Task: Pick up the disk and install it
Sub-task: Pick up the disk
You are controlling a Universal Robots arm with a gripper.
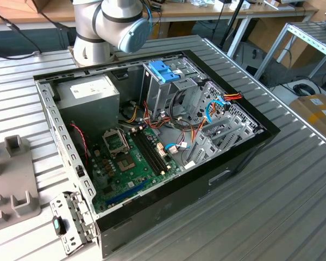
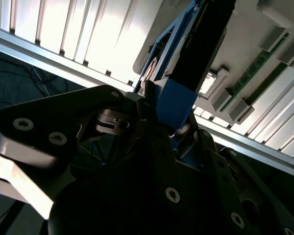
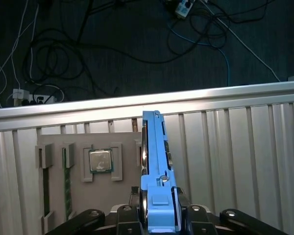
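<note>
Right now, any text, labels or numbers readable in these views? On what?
None legible.
Label on the grey box: print too small to read.
Label on the cardboard box: blurred.
Markings on the chip: too small to read.
The disk, held edge-on in the tool: nothing to read on the edge.

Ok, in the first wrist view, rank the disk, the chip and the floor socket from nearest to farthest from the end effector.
1. Disk: clamped edge-on in the end effector.
2. Chip: on the table, off to one side of the disk.
3. Floor socket: beyond the table edge, lower down.
</note>
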